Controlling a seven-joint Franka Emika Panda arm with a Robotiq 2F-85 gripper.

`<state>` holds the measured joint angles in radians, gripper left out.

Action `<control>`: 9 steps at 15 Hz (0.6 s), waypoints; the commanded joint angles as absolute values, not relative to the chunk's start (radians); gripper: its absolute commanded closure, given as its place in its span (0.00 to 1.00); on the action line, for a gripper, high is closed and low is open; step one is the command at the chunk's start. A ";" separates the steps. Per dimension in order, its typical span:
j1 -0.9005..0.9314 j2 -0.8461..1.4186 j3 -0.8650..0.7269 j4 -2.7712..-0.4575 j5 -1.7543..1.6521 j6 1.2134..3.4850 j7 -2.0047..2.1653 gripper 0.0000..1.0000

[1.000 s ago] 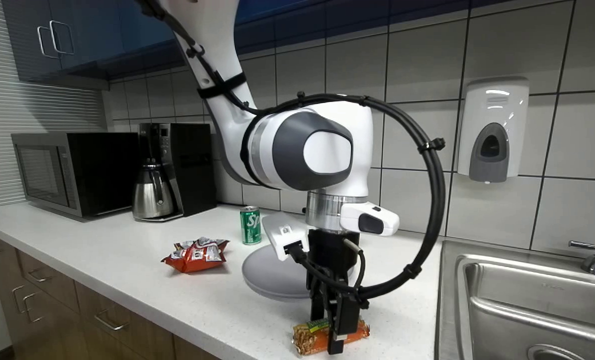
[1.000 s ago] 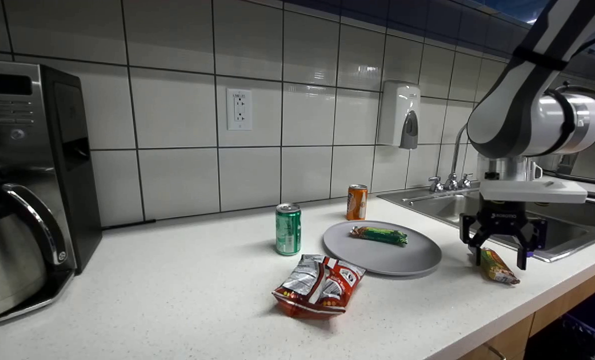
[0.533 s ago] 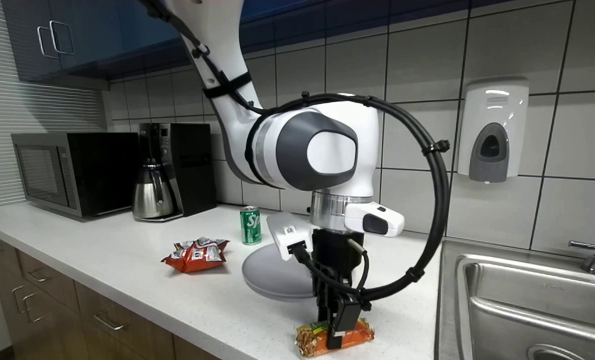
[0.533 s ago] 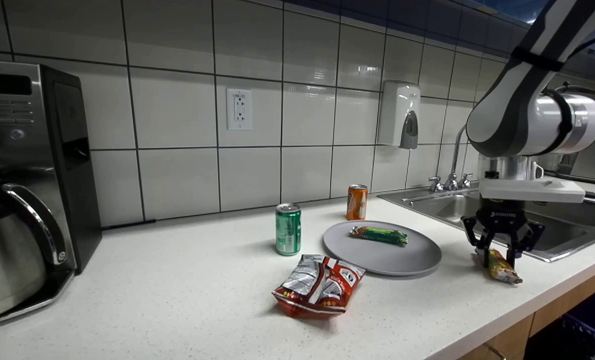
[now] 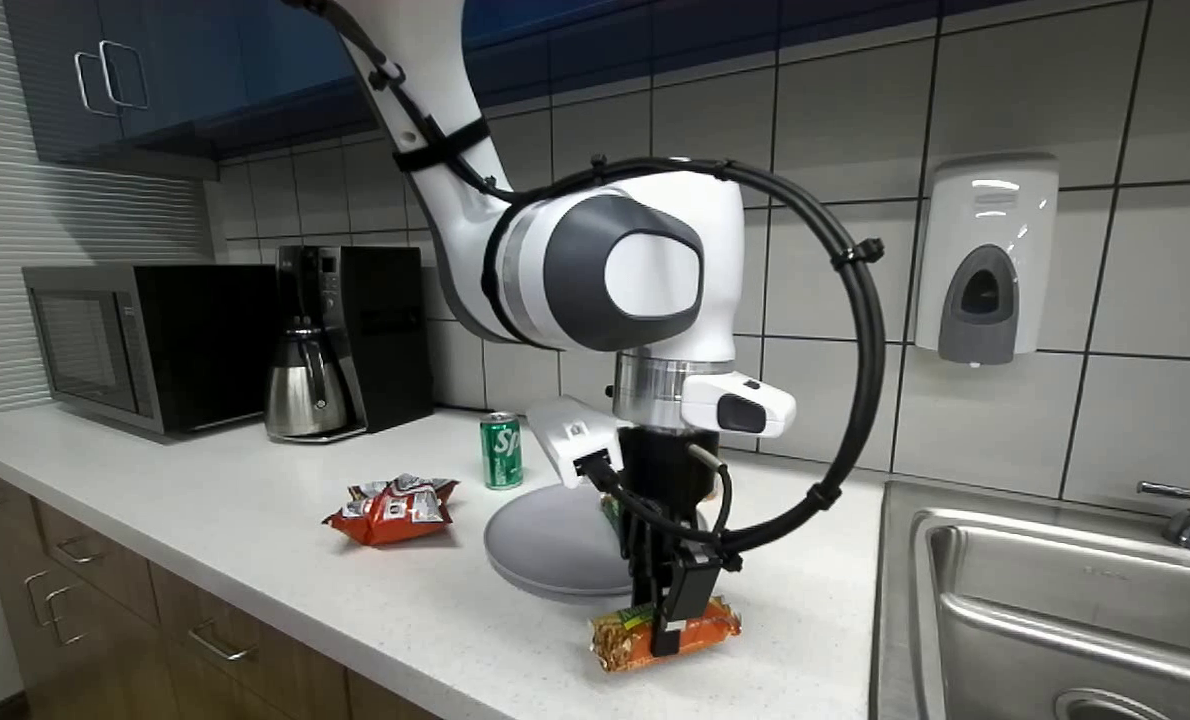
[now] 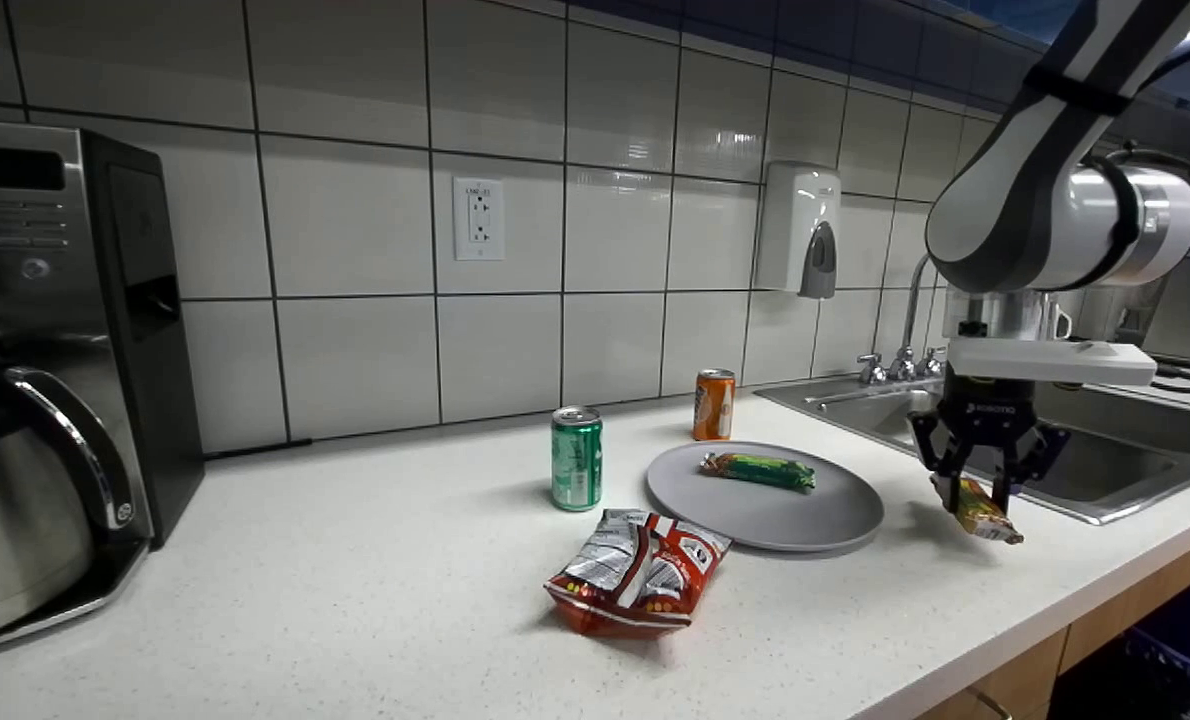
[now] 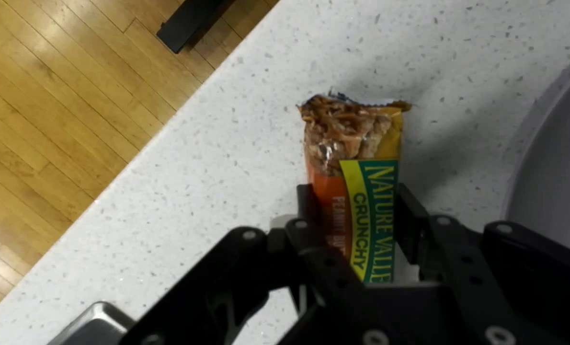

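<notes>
Above the counter [image 6: 355, 590], the gripper [image 6: 977, 503] holds 1 granola bar [image 7: 354, 191].

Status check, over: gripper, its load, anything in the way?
Black two-finger gripper closed on orange and green wrapped granola bar. Bar held off white speckled counter. Possible obstacle nearby: round gray plate, green-wrapped bar on it.

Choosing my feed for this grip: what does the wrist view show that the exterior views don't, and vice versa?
In the wrist view only: readable "CRUNCHY" lettering on the wrapped bar, distinct floorboards. In both exterior views only: green can, red snack packaging, soap dispenser. In all: pincer closed on that bar, gray plate, countertop.
</notes>
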<state>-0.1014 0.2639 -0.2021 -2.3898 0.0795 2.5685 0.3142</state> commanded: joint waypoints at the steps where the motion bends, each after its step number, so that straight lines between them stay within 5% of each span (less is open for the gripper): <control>1: -0.097 0.198 -0.178 -2.422 0.082 2.569 0.281 0.83; 9: -0.057 0.180 -0.110 -2.407 0.081 2.554 0.234 0.83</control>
<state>-0.0631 0.2170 -0.1339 -2.3954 0.0788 2.5684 0.2712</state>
